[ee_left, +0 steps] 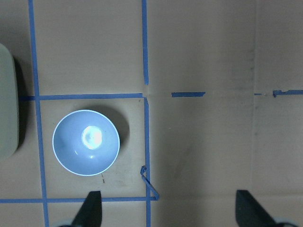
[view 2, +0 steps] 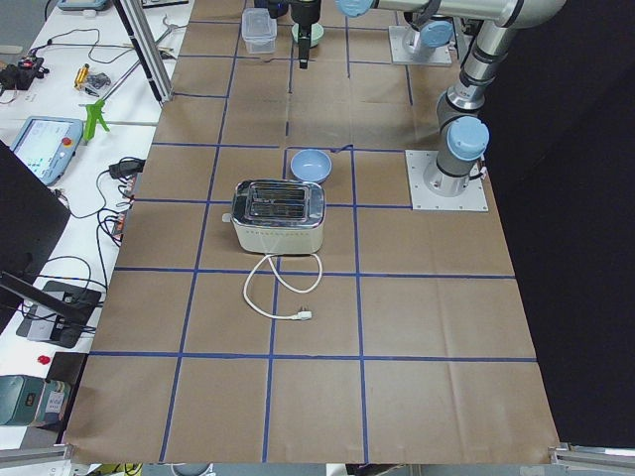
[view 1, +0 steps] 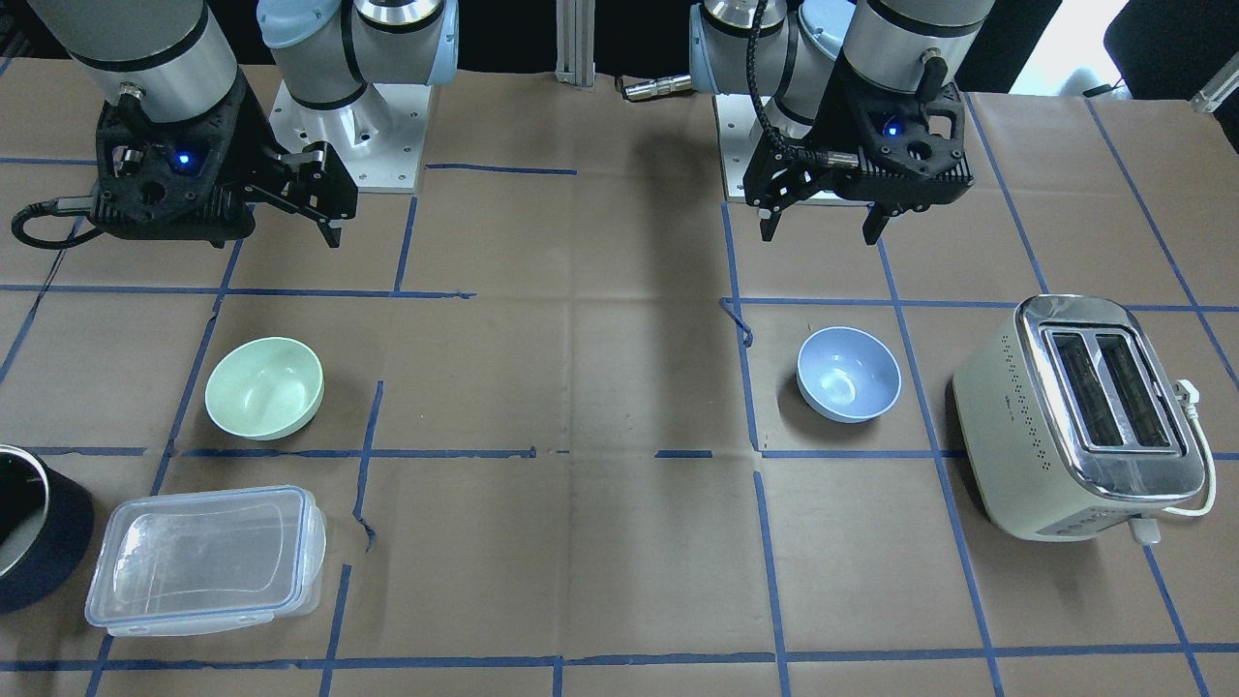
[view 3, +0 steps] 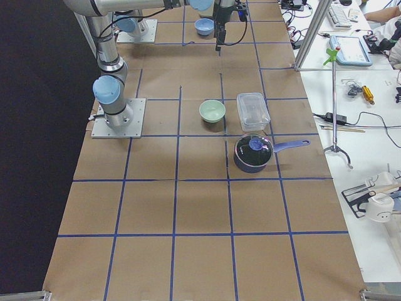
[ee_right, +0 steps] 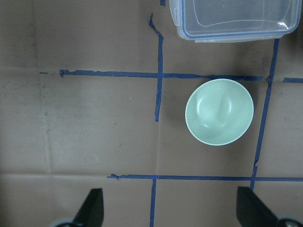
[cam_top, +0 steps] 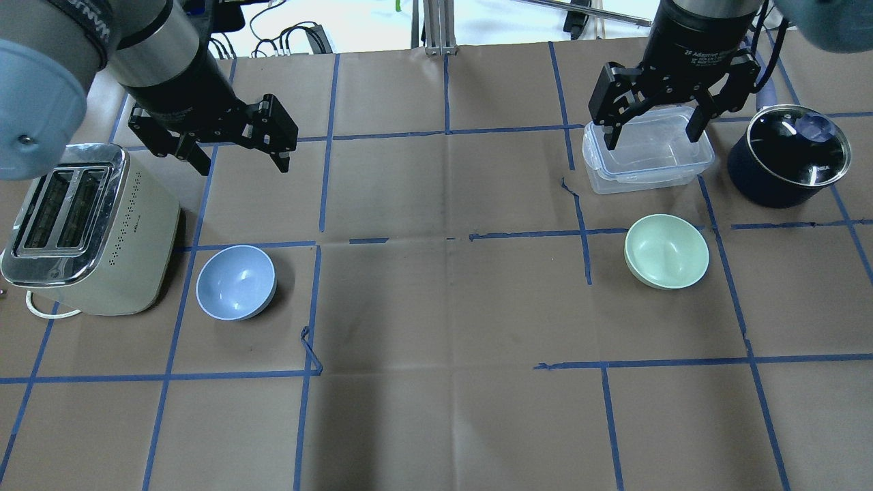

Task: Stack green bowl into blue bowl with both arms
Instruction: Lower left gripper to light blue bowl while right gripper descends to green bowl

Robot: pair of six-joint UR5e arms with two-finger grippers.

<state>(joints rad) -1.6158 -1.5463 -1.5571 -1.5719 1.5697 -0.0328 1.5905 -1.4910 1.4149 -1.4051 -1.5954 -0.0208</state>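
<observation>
The green bowl [cam_top: 667, 251] sits upright and empty on the table's right half; it also shows in the front view [view 1: 263, 387] and the right wrist view [ee_right: 219, 111]. The blue bowl [cam_top: 236, 281] sits upright and empty on the left half, beside the toaster, and shows in the front view [view 1: 849, 374] and the left wrist view [ee_left: 85, 142]. My left gripper [cam_top: 242, 164] hangs open and empty above the table, beyond the blue bowl. My right gripper [cam_top: 651, 136] hangs open and empty over the bare table, beside the green bowl.
A cream toaster [cam_top: 82, 225] stands left of the blue bowl, its cord [view 2: 278, 293] trailing off its far end. A clear lidded container [cam_top: 648, 153] and a dark lidded pot [cam_top: 788, 157] sit beyond the green bowl. Blue tape lines grid the brown table.
</observation>
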